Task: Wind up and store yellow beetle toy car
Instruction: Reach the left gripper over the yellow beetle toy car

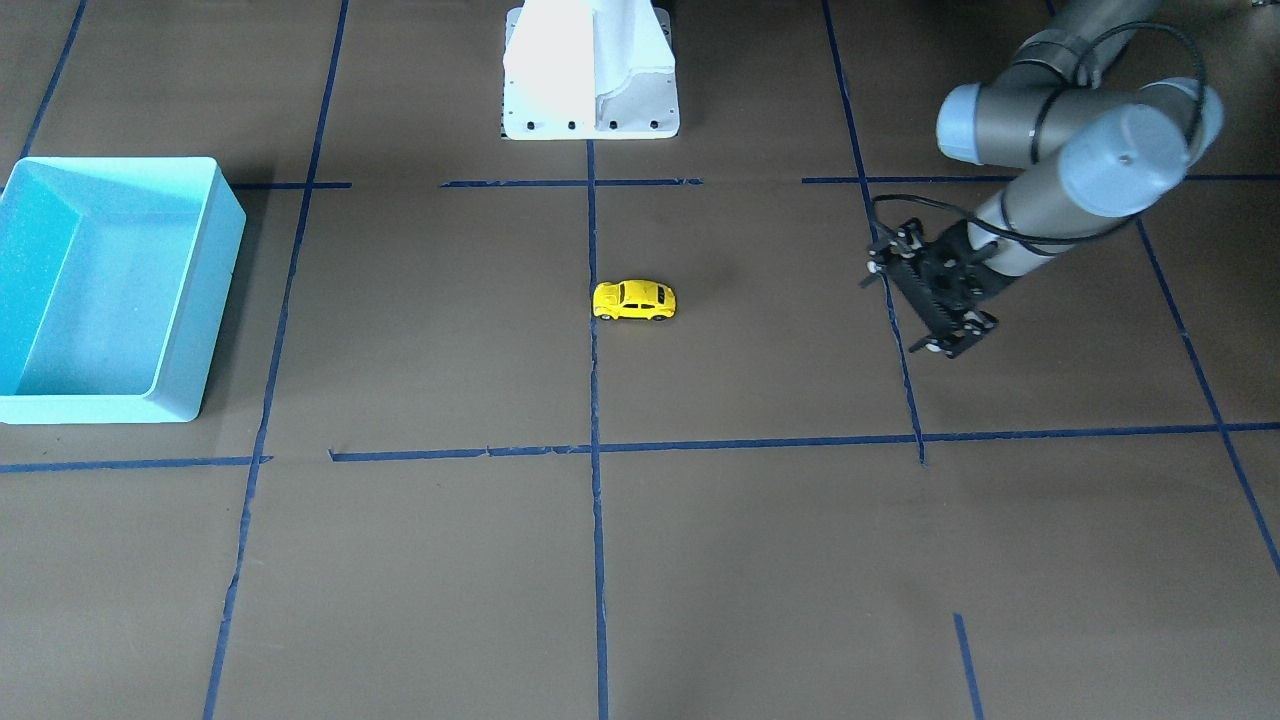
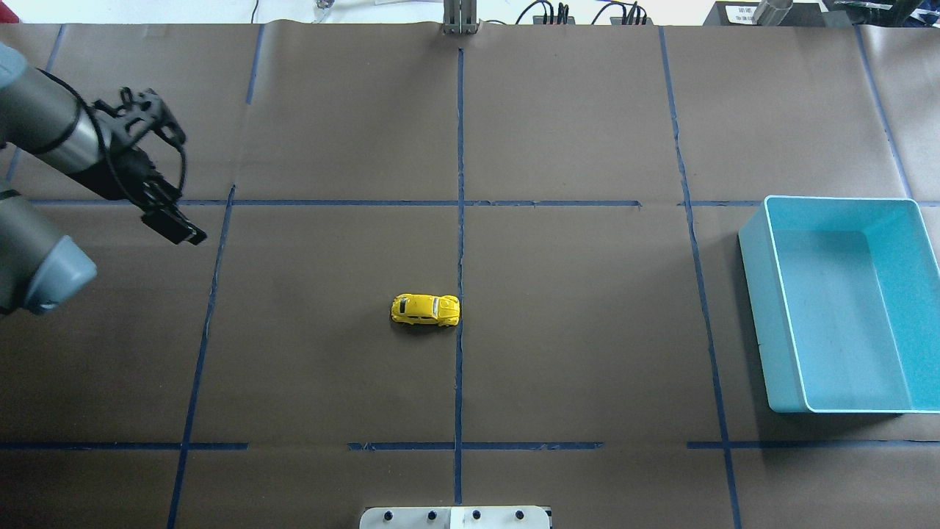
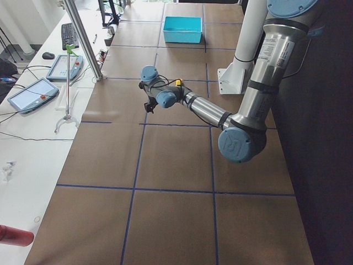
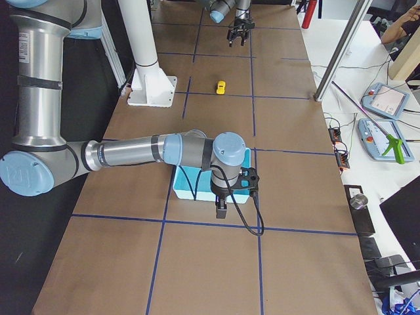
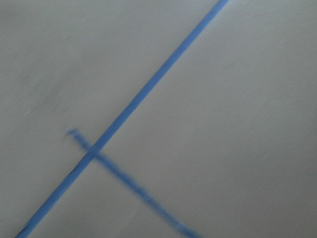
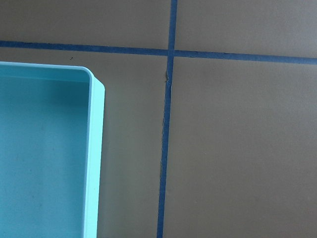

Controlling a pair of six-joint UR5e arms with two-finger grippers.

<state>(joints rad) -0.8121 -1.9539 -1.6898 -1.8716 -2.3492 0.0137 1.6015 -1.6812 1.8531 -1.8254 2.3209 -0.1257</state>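
The yellow beetle toy car [image 1: 634, 300] stands on its wheels alone at the middle of the brown table, also in the overhead view [image 2: 425, 309] and far off in the right-side view [image 4: 221, 86]. My left gripper [image 2: 172, 173] hangs open and empty above the table, well to the car's side [image 1: 915, 300]. The light blue bin [image 2: 755, 308] stands empty at the other end [image 1: 205, 330]. My right gripper [image 4: 221, 209] hovers over the bin's corner; it shows only in the right-side view, where it is open. The right wrist view shows the bin's rim [image 6: 95, 158].
Blue tape lines [image 2: 460, 184] divide the table into squares. The robot's white base [image 1: 590, 80] stands at the table's edge behind the car. Tablets and cables lie on the white side bench [image 3: 33, 94].
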